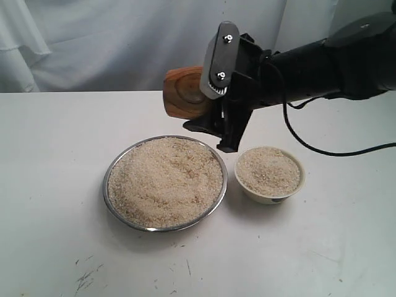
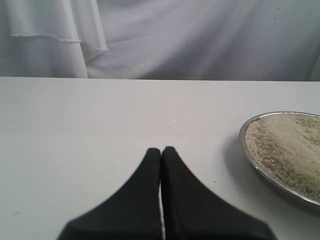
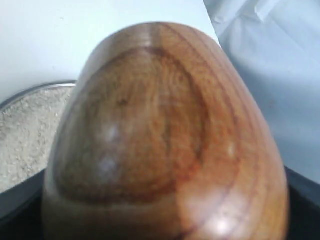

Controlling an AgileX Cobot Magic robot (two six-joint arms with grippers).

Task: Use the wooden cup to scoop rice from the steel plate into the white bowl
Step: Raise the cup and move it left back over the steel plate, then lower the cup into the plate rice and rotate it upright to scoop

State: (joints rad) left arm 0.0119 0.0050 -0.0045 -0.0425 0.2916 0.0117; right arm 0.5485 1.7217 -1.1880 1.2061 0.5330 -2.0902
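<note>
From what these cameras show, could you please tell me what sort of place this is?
Most likely a staged robot test bench, not a kitchen: a scuffed white table, white cloth hung behind it as a backdrop, and a black robot arm holding a wooden cup near a steel plate of rice.

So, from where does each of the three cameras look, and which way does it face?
Exterior view: off the arms, looking down across the table toward the curtain; shows the right arm, whose right pincer holds the wooden cup raised near the steel plate and white bowl.
Left wrist view: low over the table, facing the curtain; the shut left pincer shows.
Right wrist view: just behind the cup, which fills the picture.
Shared: all three see the plate's rice.
</note>
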